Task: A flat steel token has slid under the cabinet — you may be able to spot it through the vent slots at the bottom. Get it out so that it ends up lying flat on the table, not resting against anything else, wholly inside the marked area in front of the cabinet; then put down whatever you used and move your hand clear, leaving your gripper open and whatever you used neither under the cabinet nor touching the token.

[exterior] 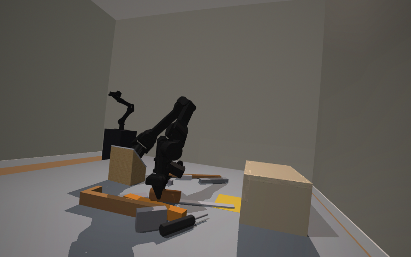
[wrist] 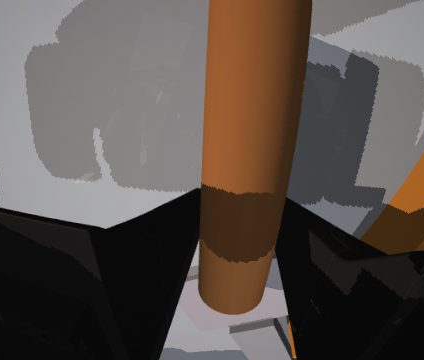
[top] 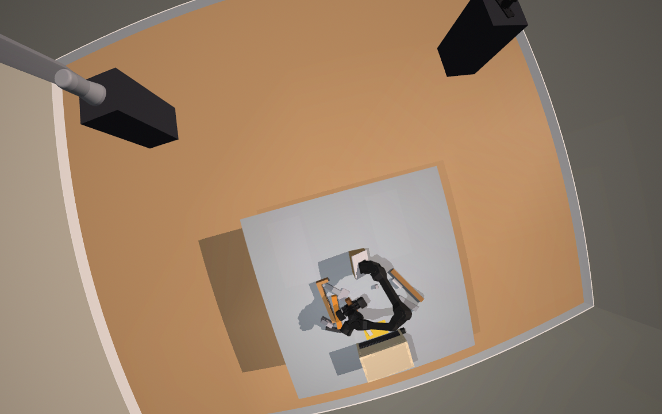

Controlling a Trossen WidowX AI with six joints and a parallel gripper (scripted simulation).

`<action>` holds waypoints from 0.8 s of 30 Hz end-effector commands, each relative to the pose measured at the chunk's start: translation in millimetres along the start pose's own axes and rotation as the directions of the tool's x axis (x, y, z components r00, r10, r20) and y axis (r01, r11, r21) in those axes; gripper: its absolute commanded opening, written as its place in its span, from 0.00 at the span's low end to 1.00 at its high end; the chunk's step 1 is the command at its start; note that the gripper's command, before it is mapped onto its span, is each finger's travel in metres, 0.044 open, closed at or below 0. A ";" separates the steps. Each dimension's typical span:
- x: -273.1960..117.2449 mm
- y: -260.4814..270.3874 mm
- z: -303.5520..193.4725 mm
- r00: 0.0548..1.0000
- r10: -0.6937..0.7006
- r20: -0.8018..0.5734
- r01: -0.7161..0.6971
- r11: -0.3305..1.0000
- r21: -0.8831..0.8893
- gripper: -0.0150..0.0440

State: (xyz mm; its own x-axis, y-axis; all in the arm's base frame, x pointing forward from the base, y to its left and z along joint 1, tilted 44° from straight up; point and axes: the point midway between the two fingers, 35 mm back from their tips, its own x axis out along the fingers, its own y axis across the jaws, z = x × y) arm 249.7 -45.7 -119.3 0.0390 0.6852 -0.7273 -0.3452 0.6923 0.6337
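My gripper [top: 351, 307] [exterior: 158, 195] [wrist: 239, 202] points down, shut on the thick brown handle [exterior: 171, 195] [wrist: 254, 115] of a tool. Its long flat grey blade [exterior: 205, 203] reaches toward the cabinet and over the yellow marked area [exterior: 227, 198] [top: 376, 333]. It looks low and near level; whether it touches the table cannot be told. The wooden cabinet [top: 387, 361] [exterior: 274, 201] stands beyond the yellow area, its dark vented front facing the arm. The steel token is not visible in any view; the vent slots are too small to see through here.
Beside the gripper lie an L-shaped brown bar [exterior: 114, 201], an orange bar [exterior: 177, 211], a grey block [exterior: 151, 219] and a black-handled screwdriver [exterior: 176, 225]. Across from them lie a grey bar [exterior: 213, 181] and a long brown bar [top: 406, 286]. A slanted wooden block [exterior: 120, 165] stands near the arm's base.
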 end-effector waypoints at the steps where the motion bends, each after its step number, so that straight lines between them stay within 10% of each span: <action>1: -2.0 -7.4 -0.5 1.000 -0.009 0.001 0.009 1.000 0.001 0.25; 24: -2.6 -29.4 -4.0 1.000 -0.011 0.001 0.011 1.000 0.000 0.25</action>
State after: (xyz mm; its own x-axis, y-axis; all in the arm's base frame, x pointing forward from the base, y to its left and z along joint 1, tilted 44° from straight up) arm 254.6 -64.3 -135.6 0.0403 0.6833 -0.7290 -0.3471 0.6937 0.6311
